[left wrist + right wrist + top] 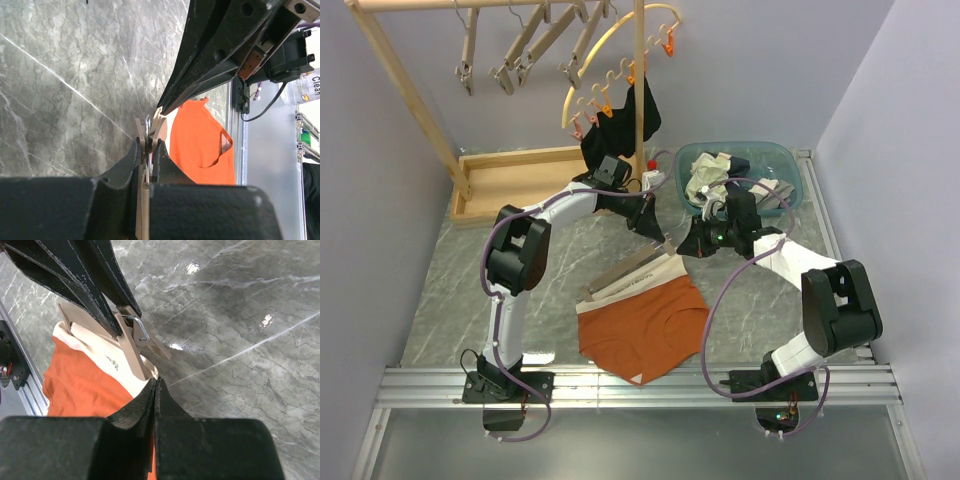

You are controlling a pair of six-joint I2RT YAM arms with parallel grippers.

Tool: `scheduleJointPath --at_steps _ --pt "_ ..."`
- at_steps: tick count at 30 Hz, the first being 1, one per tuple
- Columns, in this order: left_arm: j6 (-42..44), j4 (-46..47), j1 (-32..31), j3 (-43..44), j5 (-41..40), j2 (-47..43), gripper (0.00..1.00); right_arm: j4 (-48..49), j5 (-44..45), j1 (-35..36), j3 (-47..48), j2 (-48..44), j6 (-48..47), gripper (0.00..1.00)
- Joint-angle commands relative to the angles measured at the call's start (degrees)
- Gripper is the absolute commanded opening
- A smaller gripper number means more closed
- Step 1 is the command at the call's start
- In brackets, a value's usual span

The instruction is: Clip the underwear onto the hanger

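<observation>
- While my left jaws are clamped on the tail of the hanger's [625, 270] end clip [135, 340], I judge that the squeeze must keep the clip's mouth wide.
- Centre front on the desk [450, 290], the underwear [642, 335] lies flat, with the hanger bar across its waistband [111, 362].
- My right jaws, closed on the waistband corner, should feed it squarely into that mouth.
- Both wrist views show clip and fabric meeting; overhead, my arms leave it in view.

Free table [445, 295] left of hanger [625, 270]
</observation>
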Motion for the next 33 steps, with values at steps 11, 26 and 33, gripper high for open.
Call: scheduleJointPath --at_steps 11,26,33 --pt "3.99 -2.2 -0.1 -0.16 4.01 -2.17 0.0 2.44 -0.5 -0.17 1.93 -2.84 -1.59 0.0" --pt "5.31 -3.52 -0.45 0.54 3.92 -2.0 0.02 2.44 -1.46 -0.09 3.25 -4.25 -1.85 0.0" --pt "4.44 -3.08 -0.45 0.98 3.22 -2.35 0.31 2.44 -1.46 -0.09 3.25 -3.99 -2.2 0.0"
